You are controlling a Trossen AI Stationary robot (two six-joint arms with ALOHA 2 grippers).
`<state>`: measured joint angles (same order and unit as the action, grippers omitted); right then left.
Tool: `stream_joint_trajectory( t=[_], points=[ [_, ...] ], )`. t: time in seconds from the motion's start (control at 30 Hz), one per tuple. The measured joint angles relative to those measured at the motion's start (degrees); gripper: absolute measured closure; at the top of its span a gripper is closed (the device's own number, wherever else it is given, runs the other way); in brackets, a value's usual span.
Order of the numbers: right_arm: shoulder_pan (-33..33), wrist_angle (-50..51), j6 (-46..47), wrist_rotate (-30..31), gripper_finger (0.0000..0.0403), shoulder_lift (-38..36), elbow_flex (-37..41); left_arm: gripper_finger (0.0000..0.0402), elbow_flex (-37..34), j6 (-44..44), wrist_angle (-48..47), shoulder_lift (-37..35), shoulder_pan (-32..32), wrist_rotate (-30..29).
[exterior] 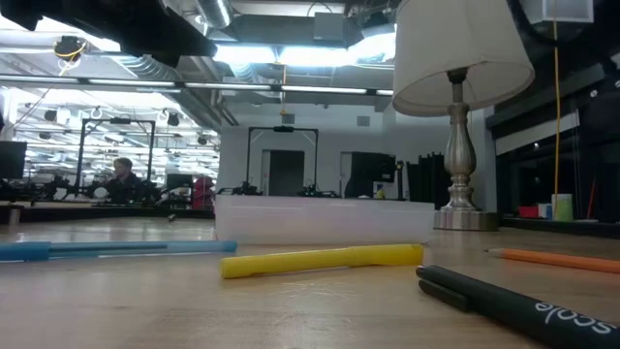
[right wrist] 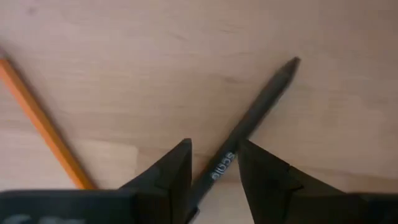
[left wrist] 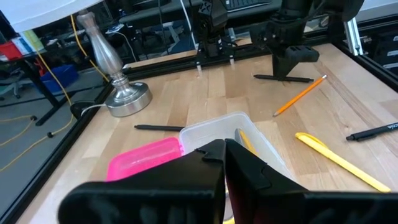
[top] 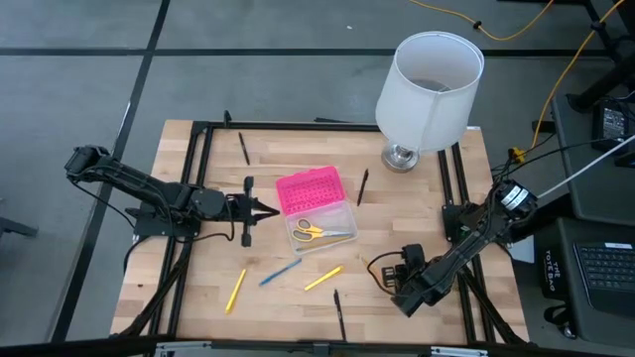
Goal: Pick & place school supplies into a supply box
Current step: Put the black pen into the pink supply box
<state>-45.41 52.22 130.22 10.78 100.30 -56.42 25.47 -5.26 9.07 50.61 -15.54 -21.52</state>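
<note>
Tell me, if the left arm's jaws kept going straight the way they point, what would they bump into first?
Most likely the supply box. The left gripper points at it from just beside it, jaws apparently shut. The left wrist view shows its pink lid and clear base directly ahead, though the exact gap is hard to judge.

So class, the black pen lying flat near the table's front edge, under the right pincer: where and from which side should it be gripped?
Grip the black pen across its mid-barrel from straight above. It lies flat, slim and bare-sided. The right pincer already straddles it, fingers open either side.
</note>
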Motion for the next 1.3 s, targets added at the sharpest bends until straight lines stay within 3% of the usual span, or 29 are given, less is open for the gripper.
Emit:
stream_joint_trajectory(
  t=[0.23,0.6,0.73,0.97,1.3],
  points=[
    [1.44,-2.22,0.18,-3.73,0.0268,-0.06,2.12,0.04,0.0,0.17,-0.31,0.0,0.01,-0.07],
    [1.42,-0.4,-0.93,-3.18,0.0273,0.01,2.35,0.0397,0.02,1.74,-2.05,0.0,0.0,-0.09],
    [1.87,2.23,-3.55,1.48,0.0301,0.22,2.72,0.04,0.02,2.98,-2.09,0.0,0.01,-0.09],
    [4.24,3.58,-11.86,2.59,0.0392,-0.11,2.37,0.0397,0.02,3.31,-2.11,0.0,0.01,-0.07],
    [6.25,3.61,-17.78,2.67,0.0397,-0.06,2.38,0.0401,0.02,4.55,-2.9,0.0,0.01,-0.07]
  ],
)
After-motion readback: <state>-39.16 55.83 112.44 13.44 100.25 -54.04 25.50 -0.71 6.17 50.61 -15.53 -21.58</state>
